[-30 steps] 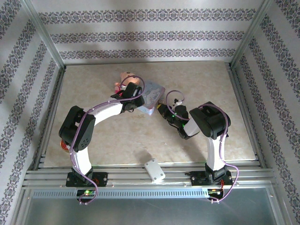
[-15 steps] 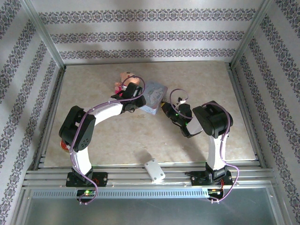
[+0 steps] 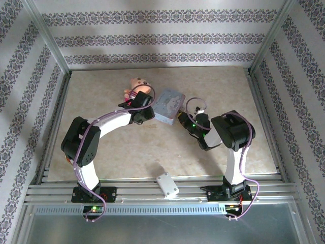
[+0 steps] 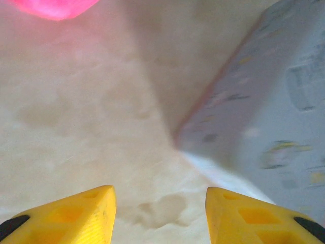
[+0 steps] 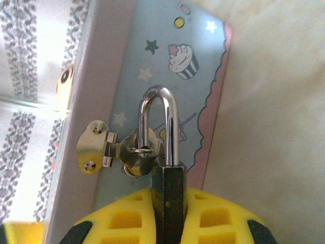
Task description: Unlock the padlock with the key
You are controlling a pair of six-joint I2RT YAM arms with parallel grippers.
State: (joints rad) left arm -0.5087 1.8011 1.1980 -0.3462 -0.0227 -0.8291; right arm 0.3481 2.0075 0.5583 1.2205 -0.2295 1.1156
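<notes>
Right wrist view: the right gripper (image 5: 170,206) is clamped on the small dark, boxy padlock (image 5: 170,185), whose polished steel shackle (image 5: 171,122) loops through the pale metal hasp (image 5: 96,147) of a glossy light-blue printed tin (image 5: 203,66) near the middle of the tabletop (image 4: 76,117). The left gripper (image 4: 160,213), yellow jaws apart and empty, hovers just beside the tin. With the shackle's short leg apparently out of the lock body, the unlocking itself looks done.

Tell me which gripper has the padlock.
The right gripper: it is shut on the padlock. The left gripper is open, empty, beside the tin.
</notes>
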